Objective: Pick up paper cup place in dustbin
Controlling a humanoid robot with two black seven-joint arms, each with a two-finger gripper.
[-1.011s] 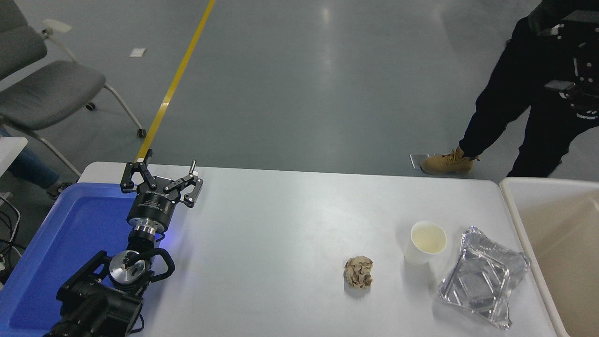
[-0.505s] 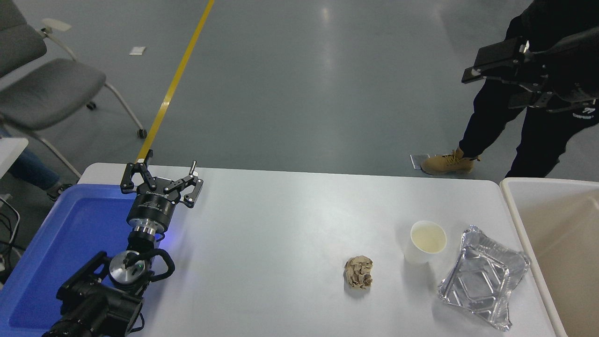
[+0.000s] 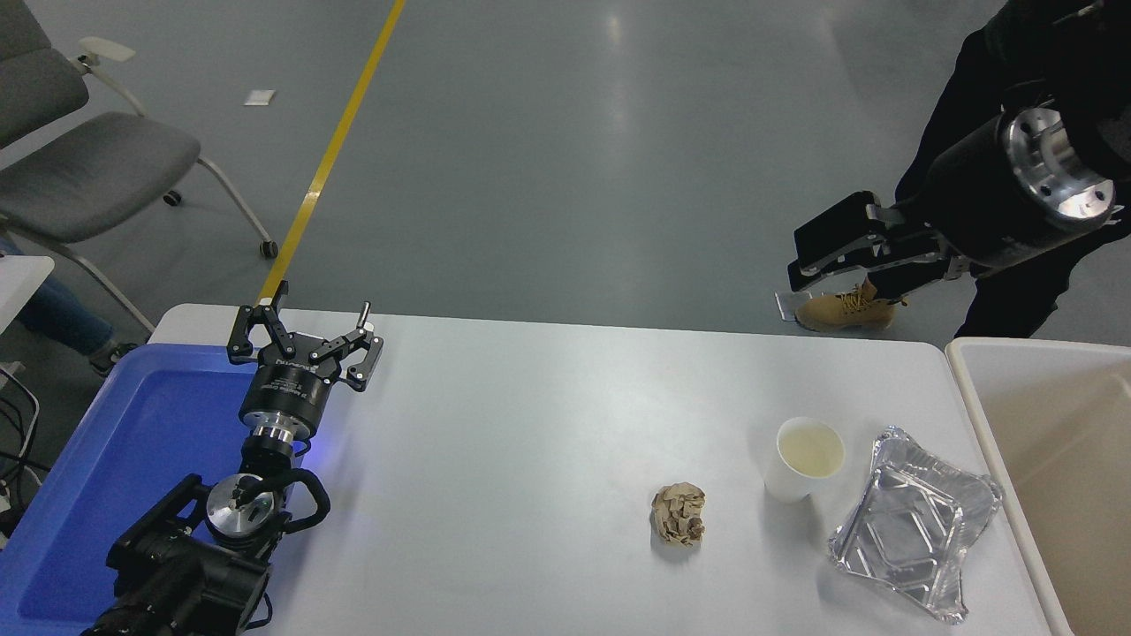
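The white paper cup (image 3: 802,461) stands upright on the white table (image 3: 530,424) at the right, cream inside showing. The beige dustbin (image 3: 970,389) sits at the table's right edge, cut off by the picture. My right gripper (image 3: 795,262) comes in from the upper right, held high beyond the table's far edge, up and behind the cup, well apart from it. Its two fingers stand wide open and hold nothing. My left gripper (image 3: 323,302) is parked open at the left, by the blue tray.
A crumpled brown paper ball (image 3: 679,514) lies left of the cup. A crinkled silver foil tray (image 3: 910,530) lies between cup and dustbin. A blue plastic tray (image 3: 132,424) is at the far left. A person's leg and tan boot (image 3: 844,307) are beyond the far edge.
My right arm has swung down and left from the top right corner, bringing its gripper closer to the table's far edge. Cup, ball, foil tray and left arm have not moved.
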